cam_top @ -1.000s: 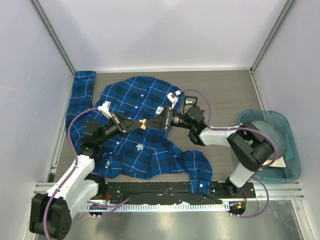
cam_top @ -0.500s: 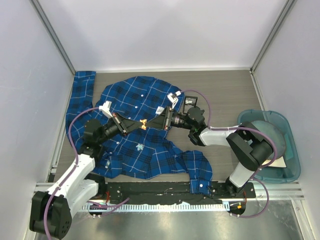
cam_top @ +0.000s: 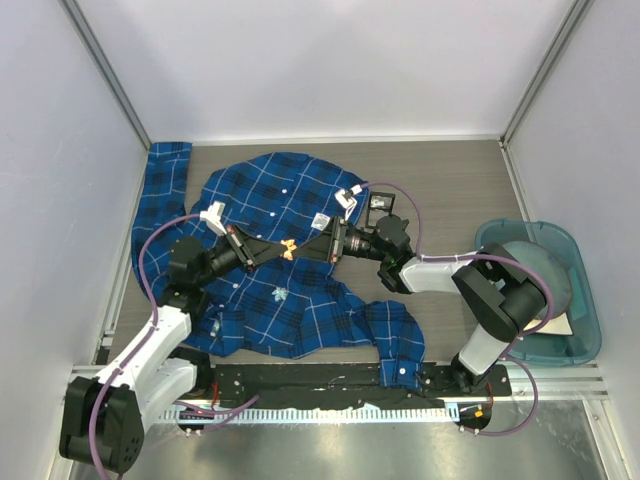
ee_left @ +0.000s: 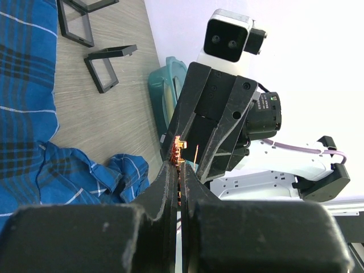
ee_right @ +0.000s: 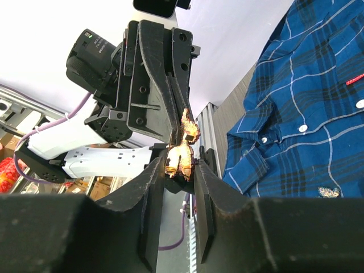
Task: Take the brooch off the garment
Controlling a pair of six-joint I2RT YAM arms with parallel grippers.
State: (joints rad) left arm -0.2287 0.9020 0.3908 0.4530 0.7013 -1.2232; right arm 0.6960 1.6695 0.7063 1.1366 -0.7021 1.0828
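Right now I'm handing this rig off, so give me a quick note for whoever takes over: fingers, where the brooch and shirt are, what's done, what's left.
Left gripper: fingers shut on the brooch.
Right gripper: fingers shut on the same brooch from the opposite side.
Brooch: held in the air between both grippers, above the spread-out shirt; no cloth hangs from it.
Done: the brooch looks free of the shirt.
Left: one gripper should let go and the other set the brooch down off the shirt, perhaps in the bin on the right.
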